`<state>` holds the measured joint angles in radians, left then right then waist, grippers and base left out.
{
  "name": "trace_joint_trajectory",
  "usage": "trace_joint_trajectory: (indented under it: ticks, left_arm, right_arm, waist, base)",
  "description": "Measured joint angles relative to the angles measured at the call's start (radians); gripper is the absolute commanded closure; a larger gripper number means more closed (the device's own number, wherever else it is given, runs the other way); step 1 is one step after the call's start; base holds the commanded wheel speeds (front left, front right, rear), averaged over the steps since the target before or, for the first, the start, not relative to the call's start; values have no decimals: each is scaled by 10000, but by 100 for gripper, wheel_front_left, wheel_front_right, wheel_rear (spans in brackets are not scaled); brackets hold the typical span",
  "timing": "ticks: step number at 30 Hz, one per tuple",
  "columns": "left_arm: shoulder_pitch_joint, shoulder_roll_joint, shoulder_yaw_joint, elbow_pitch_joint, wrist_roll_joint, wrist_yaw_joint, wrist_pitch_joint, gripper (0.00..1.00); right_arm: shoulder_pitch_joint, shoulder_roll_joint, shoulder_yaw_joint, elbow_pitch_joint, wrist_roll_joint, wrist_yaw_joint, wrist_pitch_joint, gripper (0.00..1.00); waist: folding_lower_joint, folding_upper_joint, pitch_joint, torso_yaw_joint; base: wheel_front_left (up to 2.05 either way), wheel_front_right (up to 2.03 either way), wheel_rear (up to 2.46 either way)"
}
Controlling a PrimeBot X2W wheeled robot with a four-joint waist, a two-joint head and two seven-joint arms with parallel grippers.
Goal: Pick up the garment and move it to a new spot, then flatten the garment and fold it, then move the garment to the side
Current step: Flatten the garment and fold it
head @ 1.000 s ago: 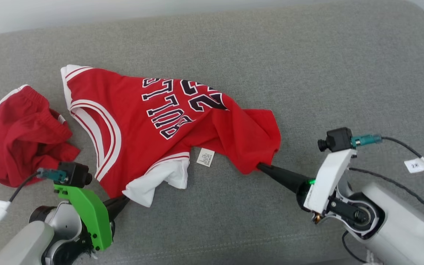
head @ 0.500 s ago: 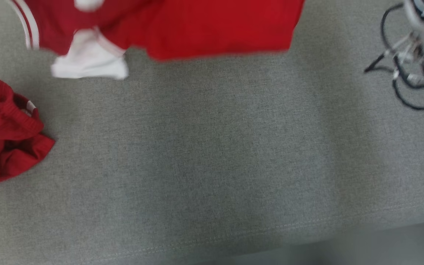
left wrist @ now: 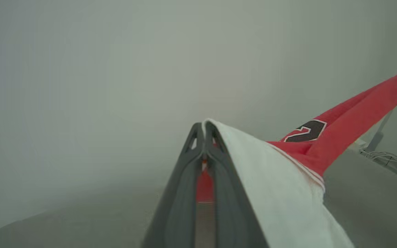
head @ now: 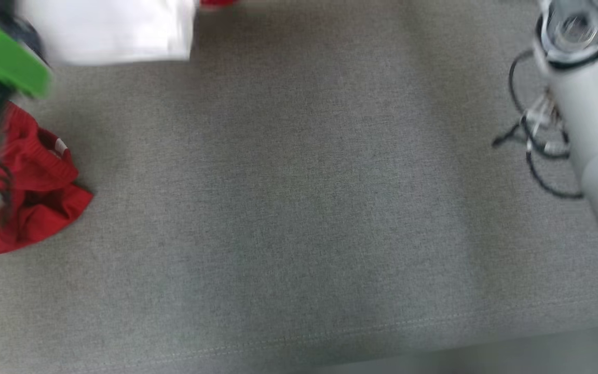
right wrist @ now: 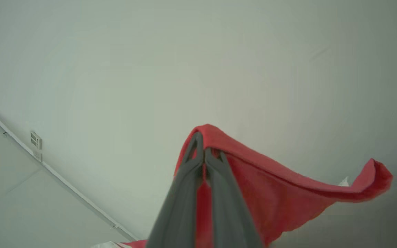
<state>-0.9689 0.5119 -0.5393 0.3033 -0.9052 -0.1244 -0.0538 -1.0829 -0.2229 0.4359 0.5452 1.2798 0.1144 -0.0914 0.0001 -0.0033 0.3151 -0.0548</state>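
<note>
Left gripper (left wrist: 204,128), seen from its own wrist camera: the two dark fingers are pressed together, pinching the garment (left wrist: 350,113), a red basketball jersey with white trim; a white panel drapes over the right-hand finger and a sliver of red shows between the fingers; from there the red cloth, bearing a black numeral outlined in white, stretches through the air toward that view's upper right.

In the head view (blurred by motion) the green camera mount (head: 3,62) of the left wrist sits in the upper left corner; a white part of the garment (head: 112,31) hangs just beside it along the top edge. Below the mount, at the left edge of the grey cushion (head: 304,208), a crumpled pair of red shorts (head: 34,202) lies on the cushion, apart from the garment. The cushion's front seam runs along the bottom. At the far right is the pale right forearm (head: 589,104), with black cables (head: 538,150) looped beside it.

Right gripper (right wrist: 202,151), from its own wrist camera: fingers clamped tight on a red edge of the garment (right wrist: 271,196), which folds over the tips and trails to the right, curling up at its end, against a pale wall (right wrist: 115,69).
</note>
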Motion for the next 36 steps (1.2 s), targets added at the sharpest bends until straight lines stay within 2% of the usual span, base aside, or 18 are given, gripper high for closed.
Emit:
trace_joint_trajectory:
  ticks: [3,8,17,22,28,36]
  left_arm:
    - [828,-119,-395,-284,-456,0,-171,100]
    - [2225,-247,-675,-541,-1277,0,-545,100]
    - [4486,-259,-851,-685,-2587,0,-779,100]
    - [5230,-324,-1062,-901,-2830,0,-805,100]
    - [6036,-303,-1101,-924,-3154,0,-984,100]
    - [6947,-253,-1093,-1175,-3354,0,-1333,100]
  right_arm:
    - [844,-161,458,84,8,61,299,100]
    - [2589,-485,610,109,334,86,407,100]
    - [4855,-802,740,-1024,1296,86,462,100]
    - [5623,-1258,545,-1691,1473,86,155,100]
    - [6583,-1685,769,-2489,1490,86,198,100]
    - [8063,-2545,978,-2744,1551,86,320,100]
  waist:
    - [0,0,-82,-6]
    - [0,0,-196,11]
    - [-1,0,-522,22]
    - [-1,0,-694,74]
    - [-1,0,-828,193]
    - [-1,1,-1017,270]
  base:
    - [0,0,0]
    - [0,0,0]
    - [0,0,0]
    - [0,0,0]
    - [0,0,0]
    - [0,0,0]
